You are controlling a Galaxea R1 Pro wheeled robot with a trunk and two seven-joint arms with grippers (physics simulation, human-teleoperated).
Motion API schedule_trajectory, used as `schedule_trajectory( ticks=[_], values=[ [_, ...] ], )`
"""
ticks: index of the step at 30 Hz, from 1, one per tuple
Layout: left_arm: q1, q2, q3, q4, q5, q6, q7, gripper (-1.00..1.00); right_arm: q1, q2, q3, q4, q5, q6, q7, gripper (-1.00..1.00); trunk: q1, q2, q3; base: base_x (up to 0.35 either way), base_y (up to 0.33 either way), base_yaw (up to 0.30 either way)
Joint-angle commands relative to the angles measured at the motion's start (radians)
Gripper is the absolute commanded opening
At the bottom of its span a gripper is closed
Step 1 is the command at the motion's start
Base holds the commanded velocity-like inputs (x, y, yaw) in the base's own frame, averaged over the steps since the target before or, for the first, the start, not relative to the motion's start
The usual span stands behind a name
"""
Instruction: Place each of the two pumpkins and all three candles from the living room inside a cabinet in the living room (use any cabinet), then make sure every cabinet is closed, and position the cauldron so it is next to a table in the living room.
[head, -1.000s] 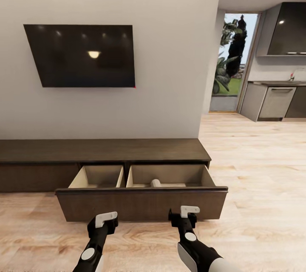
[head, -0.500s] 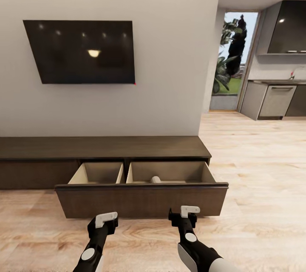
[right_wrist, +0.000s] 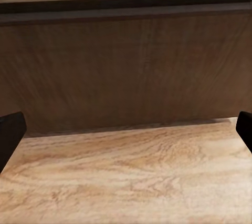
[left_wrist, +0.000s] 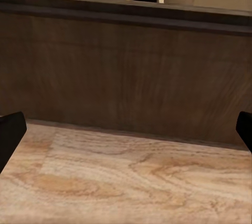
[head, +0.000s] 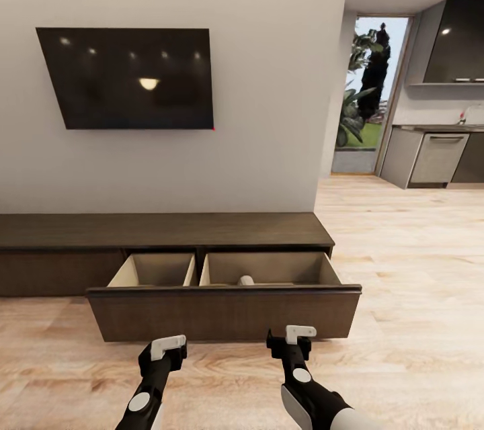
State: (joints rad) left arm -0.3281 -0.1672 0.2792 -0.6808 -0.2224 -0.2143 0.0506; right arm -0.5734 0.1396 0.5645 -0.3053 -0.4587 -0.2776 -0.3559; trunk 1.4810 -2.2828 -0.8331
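The long, low dark-brown cabinet (head: 161, 232) stands against the wall with its wide drawer (head: 222, 312) pulled out. A pale cylinder (head: 246, 280), apparently a candle, lies in the drawer's beige right compartment; the left compartment looks bare. My left gripper (head: 166, 348) and right gripper (head: 294, 338) hover over the floor just short of the drawer front (left_wrist: 126, 77) (right_wrist: 126, 66). Both are open, their dark fingertips (left_wrist: 10, 132) (right_wrist: 10, 132) set wide apart with nothing between them. The pumpkins, cauldron and table are out of view.
A dark TV (head: 128, 77) hangs on the wall above the cabinet. Light wood floor (head: 403, 269) runs right toward a kitchen with grey units (head: 437, 158) and a glass door (head: 366, 94).
The whole picture has slid slightly upward, so the camera has moved. The drawer, the pale cylinder and both grippers keep their places.
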Motion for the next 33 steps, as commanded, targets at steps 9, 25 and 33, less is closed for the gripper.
schedule_trajectory(
  ticks=[9, 25, 33],
  values=[
    [0.000, 0.000, -0.001, 0.000, 0.000, 0.004, 0.000, 1.00, 0.000, 0.000, 0.000, 0.000, 0.000, 0.000, 0.000, 1.00, 0.000, 0.000, 0.000, 0.169, 0.000, 0.000],
    [0.000, 0.000, 0.000, 0.000, 0.000, -0.007, 0.001, 1.00, 0.000, 0.000, 0.000, 0.000, 0.000, 0.000, 0.000, 1.00, 0.000, 0.000, 0.000, 0.111, 0.000, 0.000],
    [0.000, -0.001, 0.000, 0.000, 0.000, -0.007, 0.000, 1.00, 0.000, 0.000, 0.001, 0.000, 0.001, 0.000, 0.000, 1.00, 0.015, -0.028, -0.013, 0.000, 0.000, 0.000]
  ],
)
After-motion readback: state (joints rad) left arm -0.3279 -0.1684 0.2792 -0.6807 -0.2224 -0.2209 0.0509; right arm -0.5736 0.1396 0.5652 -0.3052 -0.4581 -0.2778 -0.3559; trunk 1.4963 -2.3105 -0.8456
